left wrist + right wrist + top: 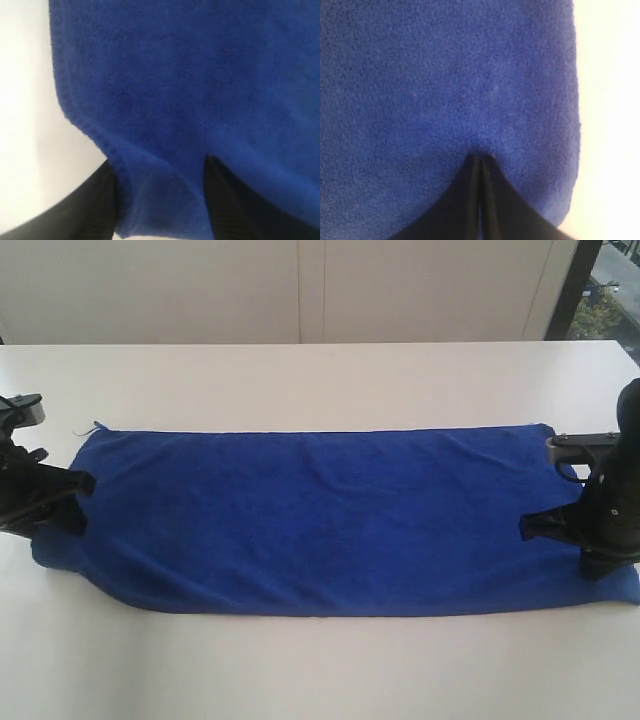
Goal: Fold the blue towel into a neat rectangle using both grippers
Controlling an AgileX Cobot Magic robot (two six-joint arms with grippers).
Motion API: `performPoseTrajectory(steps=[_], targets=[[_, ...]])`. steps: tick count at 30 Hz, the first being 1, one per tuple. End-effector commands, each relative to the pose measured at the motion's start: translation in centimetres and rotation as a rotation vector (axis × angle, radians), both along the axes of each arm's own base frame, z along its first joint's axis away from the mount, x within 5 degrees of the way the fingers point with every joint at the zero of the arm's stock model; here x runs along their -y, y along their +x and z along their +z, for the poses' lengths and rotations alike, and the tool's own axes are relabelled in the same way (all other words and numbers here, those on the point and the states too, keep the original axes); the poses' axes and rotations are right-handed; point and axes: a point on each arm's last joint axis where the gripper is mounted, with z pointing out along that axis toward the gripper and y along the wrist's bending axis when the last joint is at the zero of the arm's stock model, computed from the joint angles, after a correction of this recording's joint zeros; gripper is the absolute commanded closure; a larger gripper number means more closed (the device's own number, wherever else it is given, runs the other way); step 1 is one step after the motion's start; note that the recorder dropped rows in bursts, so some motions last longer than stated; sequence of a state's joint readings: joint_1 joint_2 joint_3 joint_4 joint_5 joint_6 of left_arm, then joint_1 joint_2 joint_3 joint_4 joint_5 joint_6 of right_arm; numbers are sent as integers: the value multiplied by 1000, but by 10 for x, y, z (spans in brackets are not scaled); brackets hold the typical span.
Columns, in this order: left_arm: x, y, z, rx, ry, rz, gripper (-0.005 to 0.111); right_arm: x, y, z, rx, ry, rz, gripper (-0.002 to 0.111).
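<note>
At the left edge of the white table (300,380), we see the left gripper (78,502) at the short left end of the blue towel (320,520). In the left wrist view this gripper (157,161) has its fingers (102,200) fairly wide apart, with a raised fold of the towel's (190,75) hemmed edge between them. The cloth touches both fingers.

A tiny pale tag (96,425) sticks out at the far left corner. The towel lies spread lengthwise across the middle of the table, mostly flat with soft wrinkles.

At the right end, the right gripper (530,527) rests over the cloth near its short edge. The right wrist view shows this gripper (476,159) closed, its fingers pressed together with the tips in a small dimple of towel (445,75). We cannot tell whether any cloth is caught between them.
</note>
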State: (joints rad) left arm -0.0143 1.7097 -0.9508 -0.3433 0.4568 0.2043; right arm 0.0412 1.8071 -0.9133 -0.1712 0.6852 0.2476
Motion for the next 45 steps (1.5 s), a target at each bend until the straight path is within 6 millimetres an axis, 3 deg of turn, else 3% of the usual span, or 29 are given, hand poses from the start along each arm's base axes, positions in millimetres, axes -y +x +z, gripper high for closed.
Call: performPoseTrajectory(steps=[1,8,20,27,34,39,43,45], targets=[[-1,-2,0,-13,23,-78,51,2,0,-6,-2,-14,17,108],[-6,-8,-2,-63,92,-159,51,2,0,-6,-2,-14,17,108],[-3,-18,-6,-190,58,-188,54,2,0,-6,3,-11,15,108],[-1,-15,19,-208,29,-186,58,2,1,-6,5,-10,15,108],[12,-5,34,-107,-122,-143,58,2,1,-6,7,-10,15,108],[36,15,41,73,-441,-115,58,2,1,-6,8,-10,15,108],[37,17,25,9,-448,-129,58,2,1,-6,7,-10,15,108],[35,15,26,6,-417,-162,58,2,1,-6,5,-10,15,108]])
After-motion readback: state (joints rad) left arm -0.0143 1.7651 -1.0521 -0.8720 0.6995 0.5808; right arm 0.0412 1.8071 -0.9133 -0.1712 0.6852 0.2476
